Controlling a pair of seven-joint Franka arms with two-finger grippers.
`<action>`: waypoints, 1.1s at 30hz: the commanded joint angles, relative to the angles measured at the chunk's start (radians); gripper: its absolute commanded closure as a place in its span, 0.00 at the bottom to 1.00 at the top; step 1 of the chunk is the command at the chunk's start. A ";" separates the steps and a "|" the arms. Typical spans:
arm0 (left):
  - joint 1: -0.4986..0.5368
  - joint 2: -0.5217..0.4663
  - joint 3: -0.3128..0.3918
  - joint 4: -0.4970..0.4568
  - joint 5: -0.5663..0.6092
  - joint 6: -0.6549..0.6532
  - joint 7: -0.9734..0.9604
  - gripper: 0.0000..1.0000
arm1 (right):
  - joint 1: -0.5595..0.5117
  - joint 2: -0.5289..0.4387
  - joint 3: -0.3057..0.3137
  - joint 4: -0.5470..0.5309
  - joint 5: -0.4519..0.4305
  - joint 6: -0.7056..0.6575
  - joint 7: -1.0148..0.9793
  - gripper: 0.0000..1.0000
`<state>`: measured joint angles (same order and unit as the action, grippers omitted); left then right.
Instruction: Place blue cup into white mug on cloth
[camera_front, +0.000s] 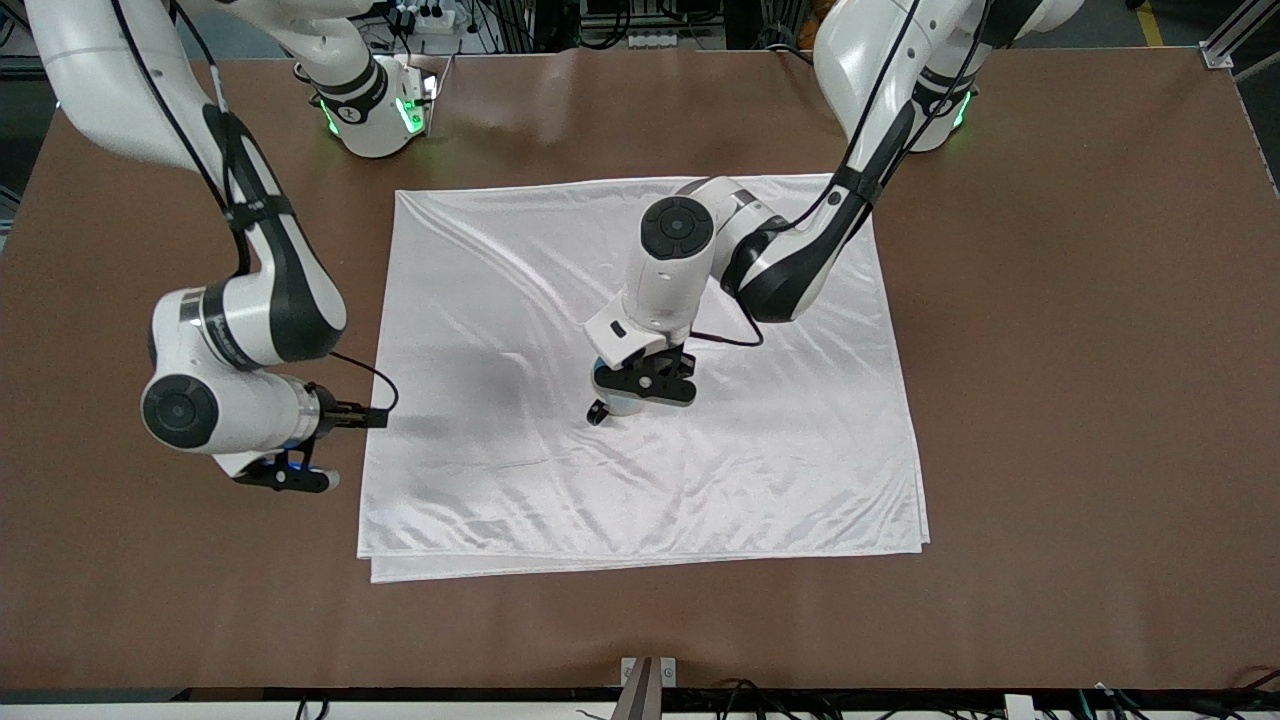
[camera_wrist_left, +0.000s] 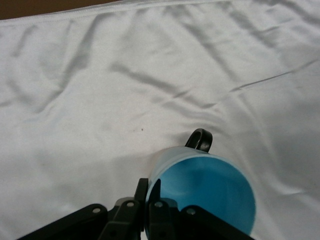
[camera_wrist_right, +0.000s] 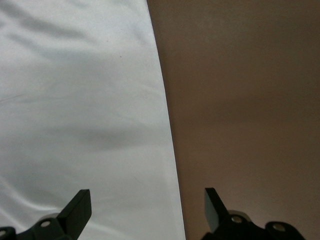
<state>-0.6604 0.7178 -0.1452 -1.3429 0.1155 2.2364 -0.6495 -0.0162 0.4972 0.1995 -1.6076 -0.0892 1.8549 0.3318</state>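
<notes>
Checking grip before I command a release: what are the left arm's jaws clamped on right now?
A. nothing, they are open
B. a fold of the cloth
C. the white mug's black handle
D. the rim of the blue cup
D: in the left wrist view the left gripper has its jaws pinched shut on the rim of the blue cup, which sits in the white mug whose black handle stands free, above the cloth.

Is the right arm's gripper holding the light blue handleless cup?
No: the right gripper hangs with jaws open and empty over the cloth edge; the blue cup is at the left gripper.
</notes>
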 joint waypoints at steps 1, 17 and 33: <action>-0.034 0.020 0.015 0.022 0.021 -0.003 -0.032 1.00 | -0.018 -0.221 0.017 -0.208 -0.007 0.014 -0.002 0.00; -0.057 0.032 0.018 0.016 0.027 -0.031 -0.035 1.00 | -0.019 -0.479 0.032 -0.247 0.038 -0.126 -0.122 0.00; -0.012 -0.081 0.036 0.011 0.029 -0.139 -0.032 0.00 | 0.053 -0.500 -0.066 -0.052 0.114 -0.322 -0.180 0.00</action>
<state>-0.6953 0.7286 -0.1258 -1.3289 0.1180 2.1797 -0.6554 0.0216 -0.0061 0.1628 -1.7436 -0.0120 1.5960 0.1907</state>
